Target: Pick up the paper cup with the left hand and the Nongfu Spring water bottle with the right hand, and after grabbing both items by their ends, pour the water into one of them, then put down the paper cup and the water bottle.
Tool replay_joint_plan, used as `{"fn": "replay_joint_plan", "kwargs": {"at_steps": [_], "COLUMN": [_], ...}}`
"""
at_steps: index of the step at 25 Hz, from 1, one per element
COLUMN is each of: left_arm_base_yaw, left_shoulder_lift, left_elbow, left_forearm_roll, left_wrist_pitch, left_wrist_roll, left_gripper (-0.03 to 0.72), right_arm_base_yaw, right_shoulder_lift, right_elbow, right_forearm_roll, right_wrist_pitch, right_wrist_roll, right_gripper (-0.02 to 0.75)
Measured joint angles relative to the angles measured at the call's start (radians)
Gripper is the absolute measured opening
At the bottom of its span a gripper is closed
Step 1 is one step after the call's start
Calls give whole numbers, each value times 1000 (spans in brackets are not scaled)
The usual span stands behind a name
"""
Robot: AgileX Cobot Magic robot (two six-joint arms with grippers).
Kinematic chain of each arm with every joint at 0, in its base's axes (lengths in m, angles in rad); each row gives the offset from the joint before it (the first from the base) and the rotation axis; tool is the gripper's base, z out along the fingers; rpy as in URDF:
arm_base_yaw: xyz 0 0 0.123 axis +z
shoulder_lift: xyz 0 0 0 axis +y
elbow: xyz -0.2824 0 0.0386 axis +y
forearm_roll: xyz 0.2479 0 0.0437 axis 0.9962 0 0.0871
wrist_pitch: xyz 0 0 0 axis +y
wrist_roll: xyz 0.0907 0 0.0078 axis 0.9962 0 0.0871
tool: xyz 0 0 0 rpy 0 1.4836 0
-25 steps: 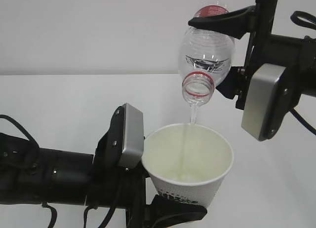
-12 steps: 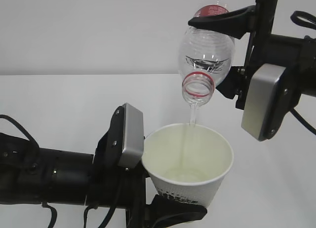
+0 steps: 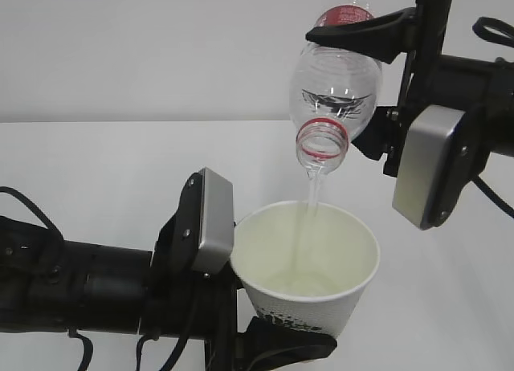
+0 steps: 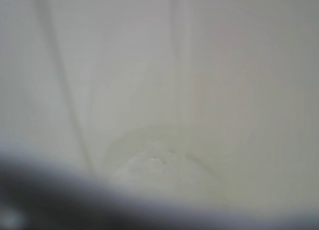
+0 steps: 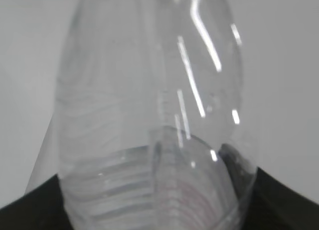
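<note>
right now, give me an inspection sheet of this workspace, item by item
surface: plain white table, bare where visible
job's things: white tapered paper cup upright; clear ribbed plastic water bottle tipped mouth-down above it; thin stream of clear water falling into the cup
clutter: nothing seen
grippers: left gripper holds the cup by its base; right gripper clamps the bottle body
cables: black cables on the left arm, black cable loop by the right arm
surroundings: blank pale wall

A bare robot test bench or lab is suggested; a plain white matte worktop (image 3: 96,170) is seen running back to a blank pale grey wall (image 3: 144,50); no furniture or household goods are shown; two black jointed robot arms with grey rectangular plates (image 3: 210,218) are set over it.
</note>
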Motion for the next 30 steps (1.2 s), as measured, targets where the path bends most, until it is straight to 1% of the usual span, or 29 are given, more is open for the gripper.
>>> {"fn": "replay_joint_plan", "kwargs": {"at_steps": [30], "left_arm_base_yaw": [0], "left_shoulder_lift": [0], "left_elbow": [0], "left_forearm_roll": [-9], "left_wrist_pitch": [0], "left_wrist_roll": [0], "left_gripper": [482], "right_arm_base_yaw": [0], "right_shoulder_lift": [0], "right_elbow": [-2], "right_forearm_roll": [5], "right_wrist_pitch": [-5], "right_wrist_roll": [-4], "right_gripper": [519]}}
